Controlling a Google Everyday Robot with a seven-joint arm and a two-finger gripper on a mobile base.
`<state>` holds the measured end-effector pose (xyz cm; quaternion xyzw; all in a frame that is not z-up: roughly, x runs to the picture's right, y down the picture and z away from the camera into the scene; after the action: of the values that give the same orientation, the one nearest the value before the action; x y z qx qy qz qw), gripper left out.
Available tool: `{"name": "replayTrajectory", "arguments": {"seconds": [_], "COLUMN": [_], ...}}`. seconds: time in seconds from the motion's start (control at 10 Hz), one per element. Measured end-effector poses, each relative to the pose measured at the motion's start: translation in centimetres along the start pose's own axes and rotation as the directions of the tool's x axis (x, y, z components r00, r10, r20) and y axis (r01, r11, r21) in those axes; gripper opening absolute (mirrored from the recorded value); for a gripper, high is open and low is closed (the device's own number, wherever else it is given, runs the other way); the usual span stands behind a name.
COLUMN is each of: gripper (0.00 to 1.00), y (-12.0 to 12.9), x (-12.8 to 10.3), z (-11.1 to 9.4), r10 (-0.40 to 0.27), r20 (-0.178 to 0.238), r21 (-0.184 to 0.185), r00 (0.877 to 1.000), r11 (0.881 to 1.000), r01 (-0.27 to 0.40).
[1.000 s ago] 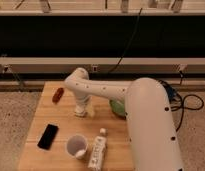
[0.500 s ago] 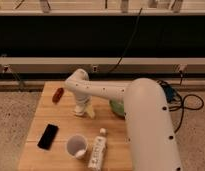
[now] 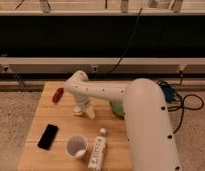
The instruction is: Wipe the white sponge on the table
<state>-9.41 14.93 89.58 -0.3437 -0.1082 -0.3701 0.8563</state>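
In the camera view, the white arm (image 3: 146,125) is reaching in from the lower right. It is bending at a joint above the counter (image 3: 38,112) and pointing down toward the middle of the wood. The gripper (image 3: 79,108) is hanging low there, at or just above the surface.

What looks to be the white sponge (image 3: 90,112) is lying on the counter, right against the gripper on the side toward the right of the picture. I cannot tell whether the gripper is clasping it or only touching it.

A small reddish object (image 3: 58,94) is sitting near the far left corner, well apart from the gripper. A black phone (image 3: 48,136) is lying flat toward the near left. A white cup (image 3: 76,146) is standing in front of the gripper, nearer the camera. A white labelled bottle (image 3: 98,150) is sitting just beside the cup. A green bowl (image 3: 116,108) is showing partly from behind the arm.
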Motion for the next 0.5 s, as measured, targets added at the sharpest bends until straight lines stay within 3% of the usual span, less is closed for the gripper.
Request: {"name": "replayTrajectory", "arguments": {"seconds": [0.2,0.5], "gripper": [0.79,0.67], "y": [0.17,0.37], "x": [-0.23,-0.38], "z": [0.22,0.43], "r10": [-0.005,-0.01], "r20": [0.0,-0.002], "r21": [-0.004,-0.008], "r00": [1.0,1.0], "r11": [1.0,1.0], "r01": [0.005,0.01]}}
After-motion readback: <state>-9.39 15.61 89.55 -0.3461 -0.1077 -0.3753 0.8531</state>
